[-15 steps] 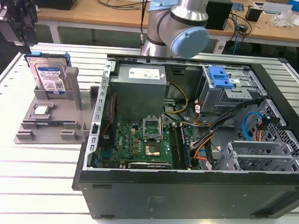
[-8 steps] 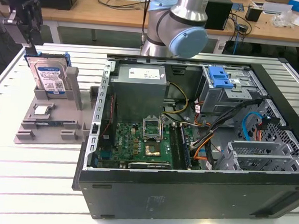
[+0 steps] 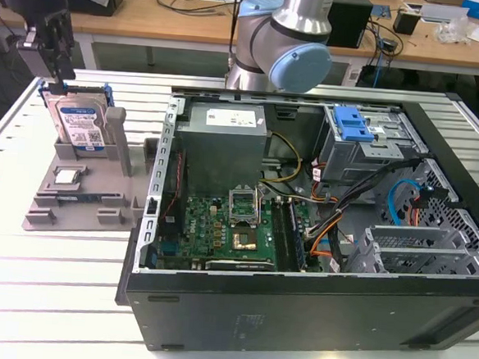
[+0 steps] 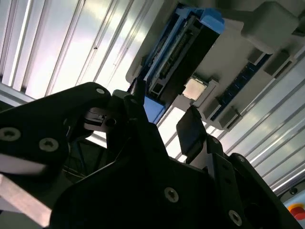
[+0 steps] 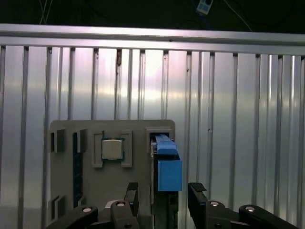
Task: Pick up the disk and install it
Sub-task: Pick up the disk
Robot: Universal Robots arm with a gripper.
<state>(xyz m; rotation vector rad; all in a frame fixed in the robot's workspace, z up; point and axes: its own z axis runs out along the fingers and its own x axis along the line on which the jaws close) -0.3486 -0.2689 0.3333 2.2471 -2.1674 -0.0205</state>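
Silver-metal hard disk (image 3: 79, 123) with blue plastic rails, stood on edge in a grey slotted holder (image 3: 74, 194) on the ribbed metal bench (image 3: 50, 298), so its upper edge is free. The black gripper (image 5: 164, 190) hangs above with its fingers (image 5: 196, 191) spread, one on each flank and not yet clamping. Open black computer case (image 3: 297, 303) well apart.

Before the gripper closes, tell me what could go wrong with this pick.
1. The open gripper straddles the disk, which looks nearer one finger; closing may shove it sideways in the grey holder.
2. The holder's tall grey post stands right beside the disk's slot; a finger lowered further could strike it.
3. The fingers may land on the disk's blue plastic rather than metal, so the grip might slip.
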